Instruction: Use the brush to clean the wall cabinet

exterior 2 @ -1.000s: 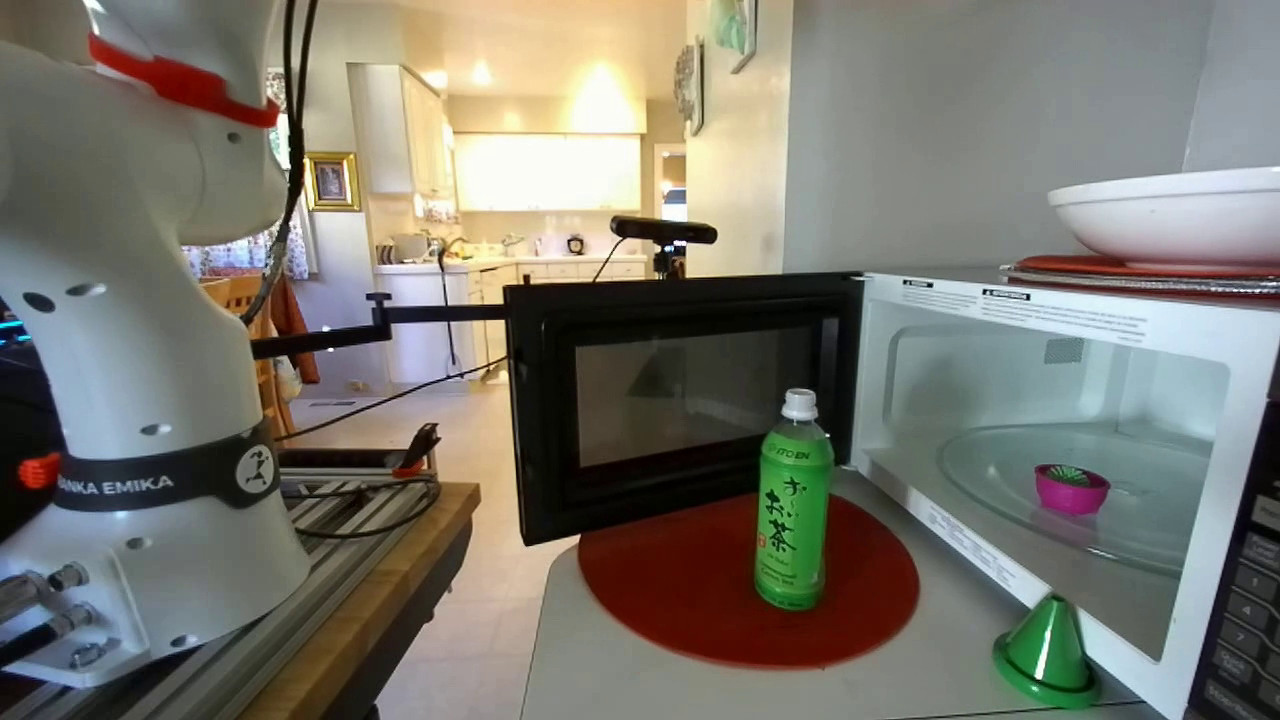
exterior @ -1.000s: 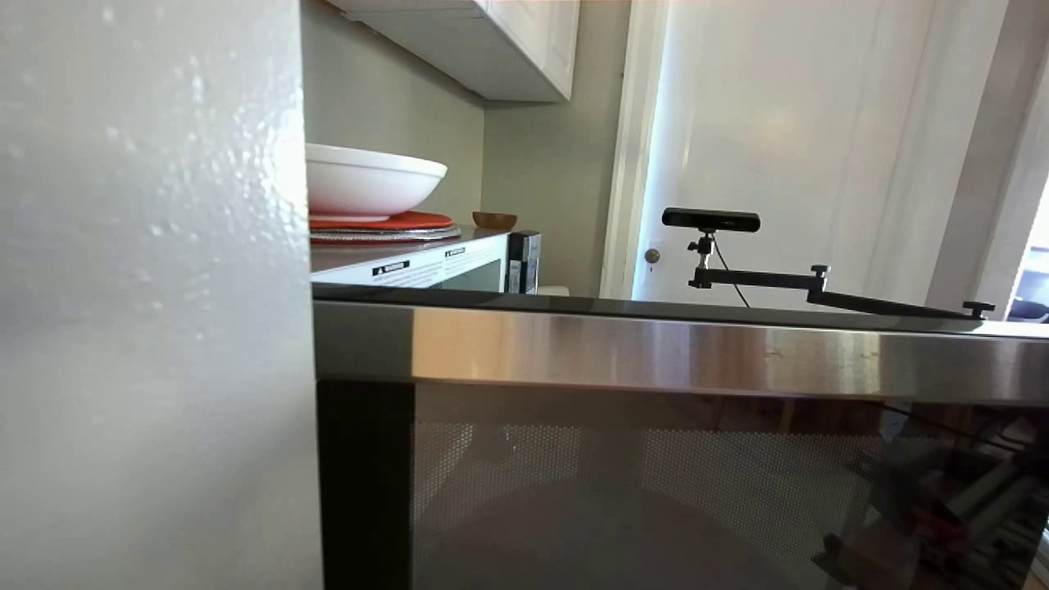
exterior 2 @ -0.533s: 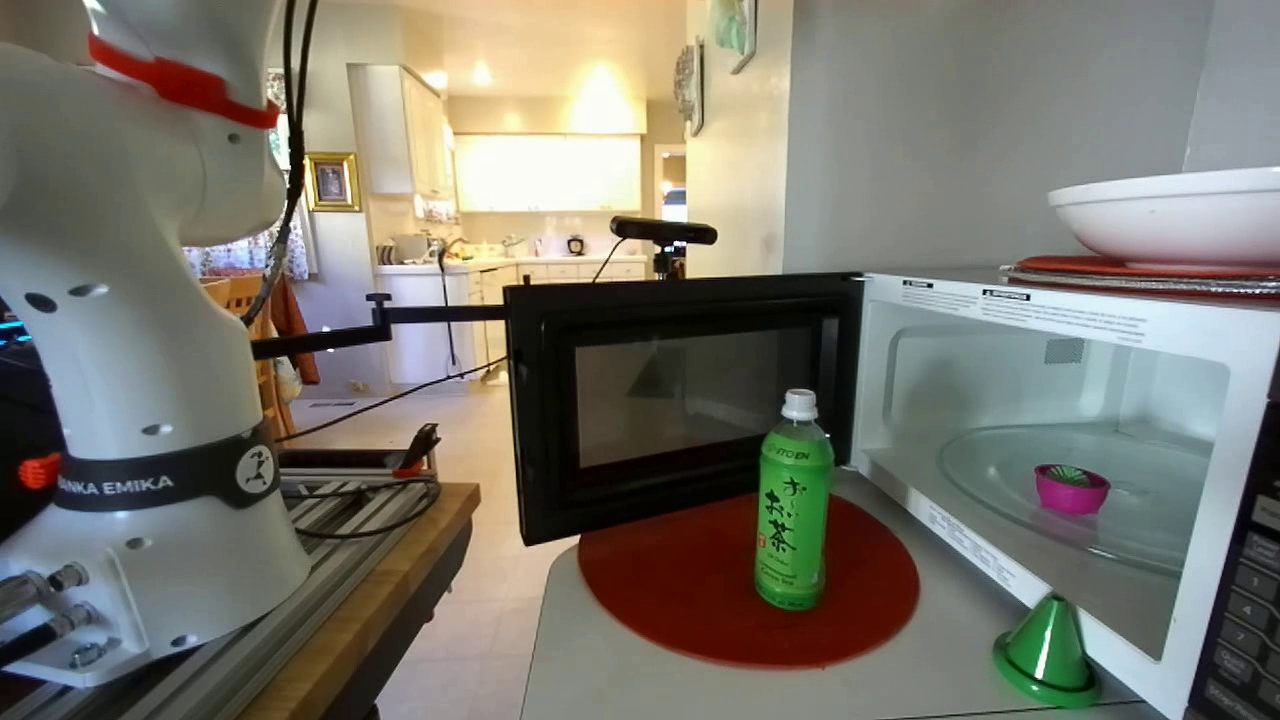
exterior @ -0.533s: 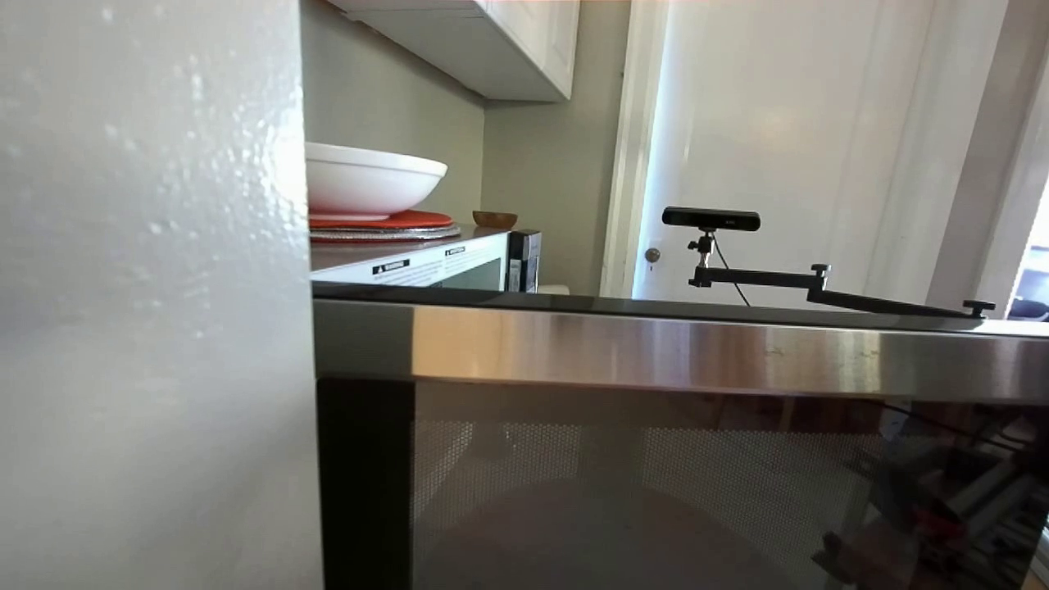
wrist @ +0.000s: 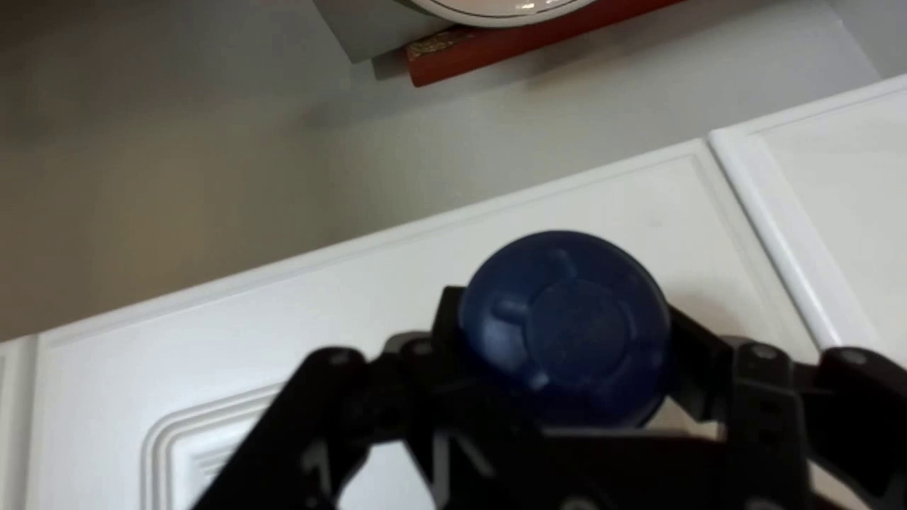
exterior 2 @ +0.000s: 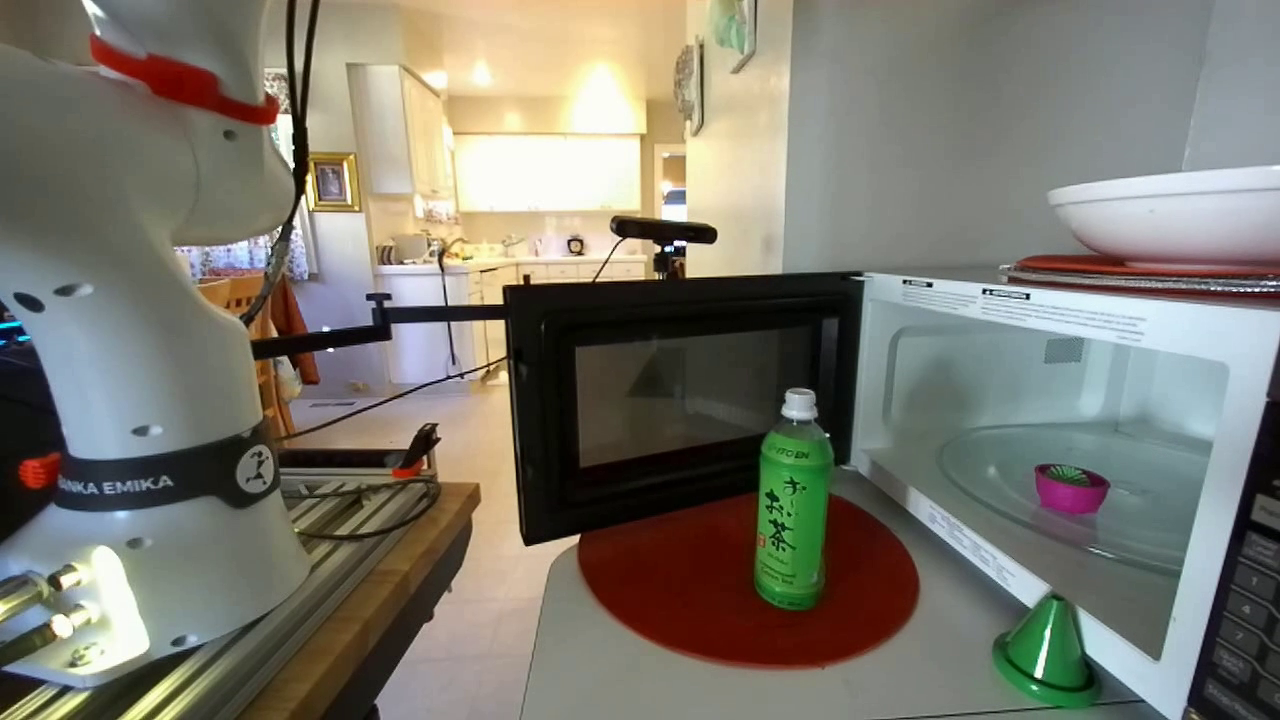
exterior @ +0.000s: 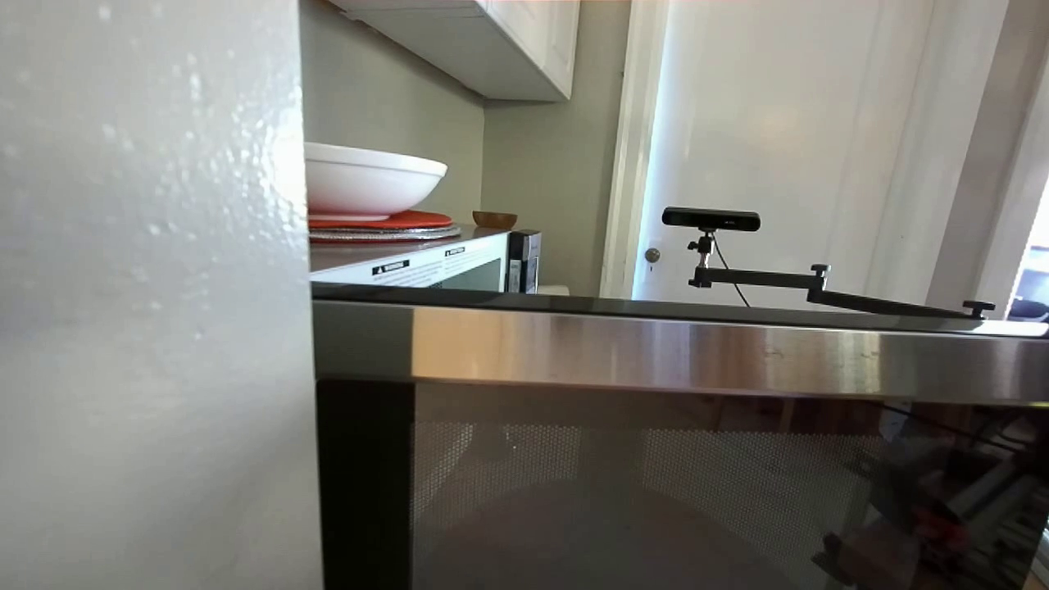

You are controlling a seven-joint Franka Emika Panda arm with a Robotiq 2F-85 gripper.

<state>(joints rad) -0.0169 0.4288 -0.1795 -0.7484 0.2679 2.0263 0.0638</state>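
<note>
In the wrist view, the black two-fingered gripper (wrist: pixel 570 343) was clamped on the left and right sides of the dark blue, round-ended brush (wrist: pixel 565 322). Beyond it was the off-white wall cabinet (wrist: pixel 283 322) with moulded panels; whether the brush touched it could not be told. In an exterior view, a glossy green cone (exterior 2: pixel 1046 645) stood near at right, just beside the white microwave (exterior 2: pixel 1190 330), whose black door (exterior 2: pixel 545 420) stood open. Farther back, a green-labelled bottle (exterior 2: pixel 793 520) stood upright on a round red mat (exterior 2: pixel 680 600), and a small magenta cup (exterior 2: pixel 1072 494) sat inside the microwave.
</note>
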